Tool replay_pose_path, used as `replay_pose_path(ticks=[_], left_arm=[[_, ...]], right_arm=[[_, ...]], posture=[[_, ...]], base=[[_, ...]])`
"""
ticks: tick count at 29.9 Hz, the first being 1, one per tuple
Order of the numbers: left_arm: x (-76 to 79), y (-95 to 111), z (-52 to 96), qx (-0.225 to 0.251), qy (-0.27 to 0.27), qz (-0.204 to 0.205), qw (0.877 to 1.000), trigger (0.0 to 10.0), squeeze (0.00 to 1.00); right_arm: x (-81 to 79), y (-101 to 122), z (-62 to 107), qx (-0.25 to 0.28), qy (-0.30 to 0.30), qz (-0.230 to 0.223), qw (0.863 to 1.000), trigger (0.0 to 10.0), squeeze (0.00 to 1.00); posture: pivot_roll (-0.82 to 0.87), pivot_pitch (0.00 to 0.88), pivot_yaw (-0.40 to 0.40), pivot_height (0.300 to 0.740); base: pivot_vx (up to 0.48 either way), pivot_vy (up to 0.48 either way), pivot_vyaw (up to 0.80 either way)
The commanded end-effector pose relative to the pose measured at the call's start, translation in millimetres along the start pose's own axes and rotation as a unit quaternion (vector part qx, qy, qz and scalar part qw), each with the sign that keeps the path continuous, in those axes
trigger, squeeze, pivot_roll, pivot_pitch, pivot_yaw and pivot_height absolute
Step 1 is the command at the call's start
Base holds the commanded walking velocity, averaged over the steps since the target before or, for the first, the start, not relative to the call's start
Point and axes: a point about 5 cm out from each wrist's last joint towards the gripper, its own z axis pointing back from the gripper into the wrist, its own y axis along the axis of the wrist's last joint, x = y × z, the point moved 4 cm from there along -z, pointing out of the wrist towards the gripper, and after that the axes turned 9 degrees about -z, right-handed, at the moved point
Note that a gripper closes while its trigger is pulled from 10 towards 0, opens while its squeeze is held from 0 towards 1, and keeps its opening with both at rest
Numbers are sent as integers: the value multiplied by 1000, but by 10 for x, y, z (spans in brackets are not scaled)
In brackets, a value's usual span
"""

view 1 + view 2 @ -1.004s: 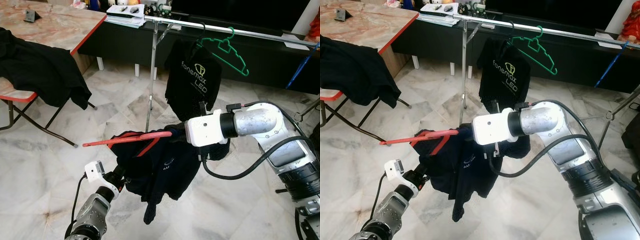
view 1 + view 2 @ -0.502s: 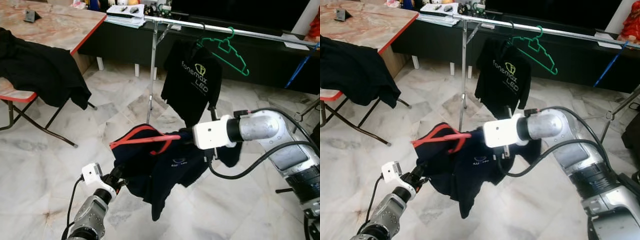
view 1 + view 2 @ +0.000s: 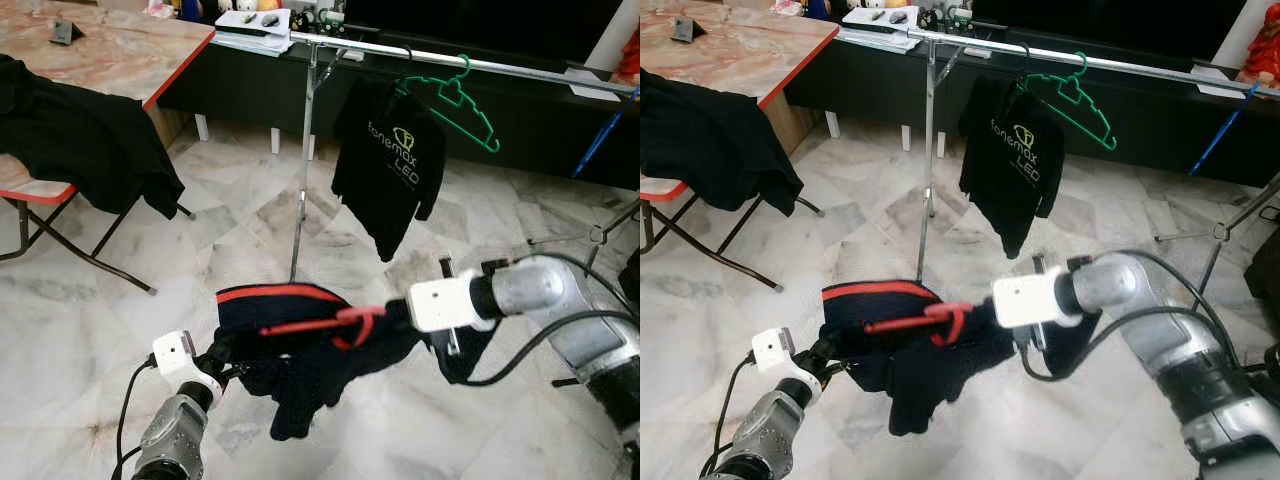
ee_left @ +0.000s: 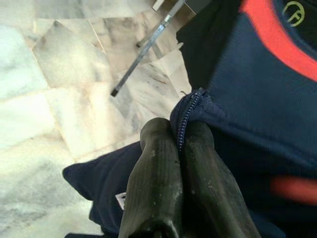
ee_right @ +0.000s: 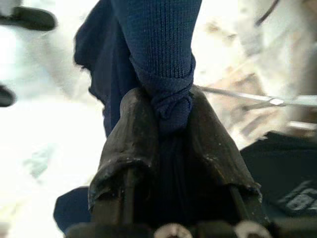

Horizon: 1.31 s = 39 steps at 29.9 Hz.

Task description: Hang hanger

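Left eye view: navy garment [image 3: 300, 350] with red hanger [image 3: 310, 325] between both hands.

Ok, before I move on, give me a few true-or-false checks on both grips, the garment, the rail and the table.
1. The left gripper is shut on the navy garment at its zipper edge. True.
2. The right gripper is open and clear of the fabric. False: it is shut on a bunch of the navy garment.
3. The red hanger is hooked on the metal rail. False: it sits in the garment, held low between the two arms, well below the rail.
4. A green hanger hangs bare on the rail beside a black shirt. True.
5. The table carries a folded white towel. False: a black garment drapes over its edge.
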Motion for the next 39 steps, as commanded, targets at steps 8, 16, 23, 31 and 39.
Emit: replay_pose_path(ticks=[8,16,23,31,39], left_arm=[[-75,-41,50,-6,13,-6,1000,0,0],[116,25,-4,10,-49,-6,999,0,0],[276,174,-74,37,-94,-9,995,0,0],[329,274,-107,53,-110,-6,992,0,0],[420,290,-98,60,-139,5,988,0,0]], right_arm=[[-60,-298,-40,-41,-6,-38,998,0,0],[-146,-330,-299,-6,-41,-94,995,0,0],[-354,-363,-562,17,-34,-156,987,0,0],[-393,-487,-671,-1,-64,-189,980,0,0],[-349,-463,-820,18,-114,-235,965,0,0]], posture=[[-90,187,-96,740],[-86,188,-94,740],[-72,190,-92,740],[-58,191,-88,740],[-45,191,-86,740]], base=[[0,0,0],[0,0,0],[0,0,0],[0,0,0],[0,0,0]])
